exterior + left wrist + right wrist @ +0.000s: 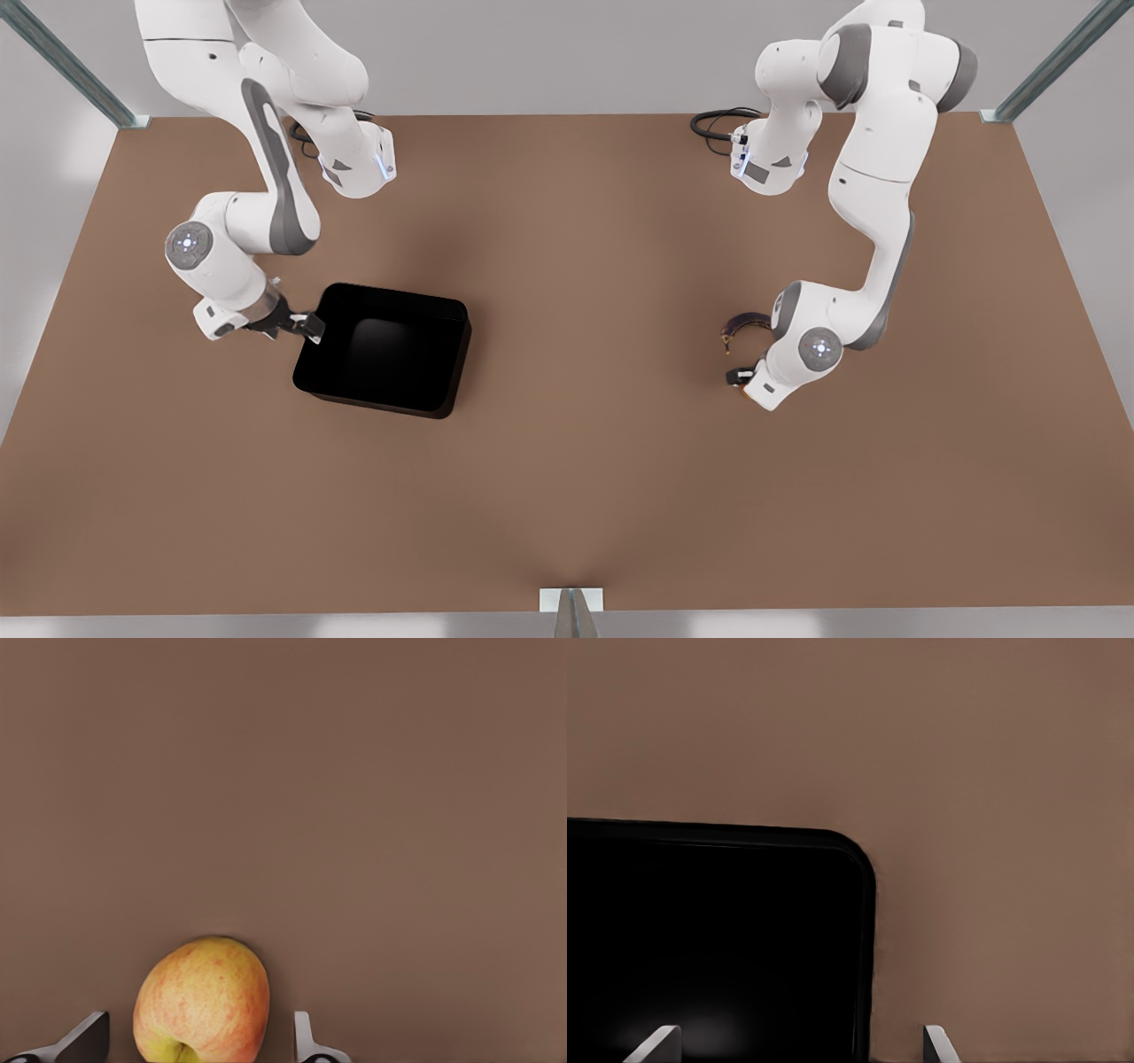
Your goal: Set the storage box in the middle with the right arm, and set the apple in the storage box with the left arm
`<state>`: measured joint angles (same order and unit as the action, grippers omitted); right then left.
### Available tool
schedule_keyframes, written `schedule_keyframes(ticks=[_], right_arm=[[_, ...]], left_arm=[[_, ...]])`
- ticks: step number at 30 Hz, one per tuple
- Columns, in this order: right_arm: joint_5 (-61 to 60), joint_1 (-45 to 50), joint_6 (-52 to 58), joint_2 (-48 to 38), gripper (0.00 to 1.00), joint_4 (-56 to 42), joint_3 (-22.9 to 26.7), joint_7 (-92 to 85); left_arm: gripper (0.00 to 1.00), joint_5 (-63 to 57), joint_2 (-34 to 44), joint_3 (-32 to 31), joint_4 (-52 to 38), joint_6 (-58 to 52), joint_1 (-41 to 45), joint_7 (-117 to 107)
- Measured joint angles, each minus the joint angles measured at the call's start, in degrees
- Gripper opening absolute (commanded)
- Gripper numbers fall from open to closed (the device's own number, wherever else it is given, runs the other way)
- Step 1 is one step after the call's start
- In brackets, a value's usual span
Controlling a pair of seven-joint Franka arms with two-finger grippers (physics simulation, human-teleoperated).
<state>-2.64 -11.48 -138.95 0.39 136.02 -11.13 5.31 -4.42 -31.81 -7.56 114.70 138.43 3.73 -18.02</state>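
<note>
Storage box (381, 359): black, round-cornered, deep-walled

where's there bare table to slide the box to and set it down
Bare table lies between the storage box and the left gripper, which straddles the apple; the whole near strip is bare too. It is crowded by the dark curved fruit there, and where the right gripper straddles the box's wall.

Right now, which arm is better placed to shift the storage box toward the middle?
The right arm: its end effector is at the storage box with open fingers straddling the wall. The left end effector is across the table, open around the apple.
</note>
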Motion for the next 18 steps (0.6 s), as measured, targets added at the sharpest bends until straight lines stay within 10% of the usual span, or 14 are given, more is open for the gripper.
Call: schedule_keyframes(ticks=[18], right_arm=[[0.3,-1.7,-2.2,4.3,1.0,1.3,-2.4,-0.4]], left_arm=[[1.0,0.3,-1.2,-0.6,-0.4,0.1,0.0,0.0]])
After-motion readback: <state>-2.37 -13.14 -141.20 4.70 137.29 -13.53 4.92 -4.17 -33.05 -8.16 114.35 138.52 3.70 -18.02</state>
